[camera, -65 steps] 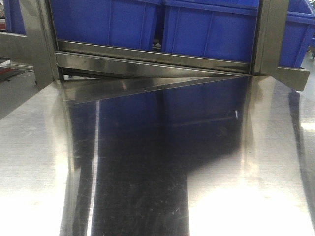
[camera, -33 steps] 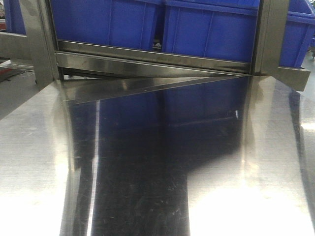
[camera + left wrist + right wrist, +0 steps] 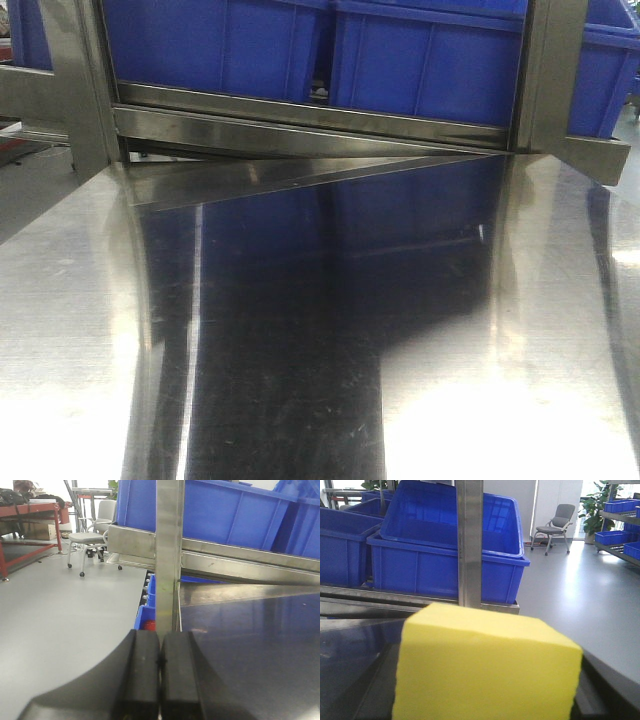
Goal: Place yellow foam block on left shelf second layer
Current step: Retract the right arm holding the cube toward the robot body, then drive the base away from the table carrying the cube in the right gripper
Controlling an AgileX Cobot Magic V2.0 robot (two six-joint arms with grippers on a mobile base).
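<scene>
Yellow foam block: fills the foreground of the right wrist view, top face lit, over the bench and in front of the shelf frame.
Right hand: grasping the yellow foam block; 1 dark finger shows at the block's right side.
Left hand: clenched, its 2 black fingers pressed together with nothing between them, near the bench's left edge, facing a steel upright.
Bench: polished steel, mirroring the bins.
Blue bins: side by side on the shelf just above the bench.
Background: an office chair on grey floor.
</scene>
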